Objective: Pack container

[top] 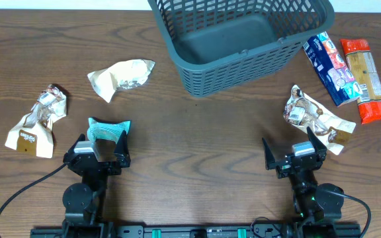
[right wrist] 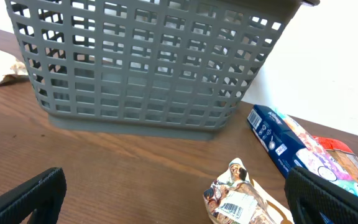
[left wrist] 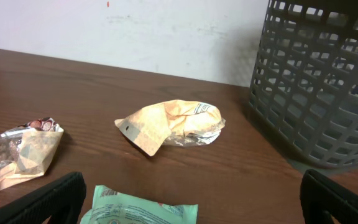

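The dark grey-teal slotted basket (top: 240,39) stands at the back centre, empty; it also shows in the left wrist view (left wrist: 319,81) and the right wrist view (right wrist: 135,62). My left gripper (top: 100,153) is open, with a mint-green packet (top: 106,129) on the table ahead of and below its fingers, also in its wrist view (left wrist: 143,211). My right gripper (top: 295,153) is open, with a crumpled brown packet (top: 313,116) just ahead to the right, also in its wrist view (right wrist: 238,199).
A cream crumpled packet (top: 123,76) lies left of the basket, also in the left wrist view (left wrist: 173,124). A beige-brown packet (top: 38,122) lies far left. A blue packet (top: 331,66) and an orange-red packet (top: 366,79) lie at the right.
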Available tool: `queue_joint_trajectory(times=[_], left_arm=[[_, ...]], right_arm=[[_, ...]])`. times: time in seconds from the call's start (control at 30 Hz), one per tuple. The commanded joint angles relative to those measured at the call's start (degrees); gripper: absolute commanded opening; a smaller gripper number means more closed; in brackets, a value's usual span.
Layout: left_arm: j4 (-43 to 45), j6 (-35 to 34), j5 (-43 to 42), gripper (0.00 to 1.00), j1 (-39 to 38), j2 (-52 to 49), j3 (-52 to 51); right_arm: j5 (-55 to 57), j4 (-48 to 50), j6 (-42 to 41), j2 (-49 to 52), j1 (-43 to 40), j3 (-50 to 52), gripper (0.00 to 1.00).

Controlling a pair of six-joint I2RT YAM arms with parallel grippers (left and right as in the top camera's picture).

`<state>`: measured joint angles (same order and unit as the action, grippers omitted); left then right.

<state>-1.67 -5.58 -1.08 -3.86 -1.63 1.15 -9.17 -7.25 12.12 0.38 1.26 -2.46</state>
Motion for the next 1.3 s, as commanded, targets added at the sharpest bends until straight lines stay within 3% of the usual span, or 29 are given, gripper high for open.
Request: queue_joint_trajectory(times=[0.0,1.17,1.27], left_arm=[[-2.6,0.0,1.9,0.99,-0.2,-0.2,-0.9],[-2.5,0.0,1.7,0.99,-0.2,-0.2,-0.9],[-2.6,-2.8,1.5,0.99,-0.2,-0.2,-0.9]], right_arm=[[-0.2,0.1,-0.7,0.1,0.9,0.4,0.99],[0.0,0.2,-0.7,0.1,0.9,0.4,0.99],[0.0,0.2,-0.7,0.1,0.9,0.4,0.99]])
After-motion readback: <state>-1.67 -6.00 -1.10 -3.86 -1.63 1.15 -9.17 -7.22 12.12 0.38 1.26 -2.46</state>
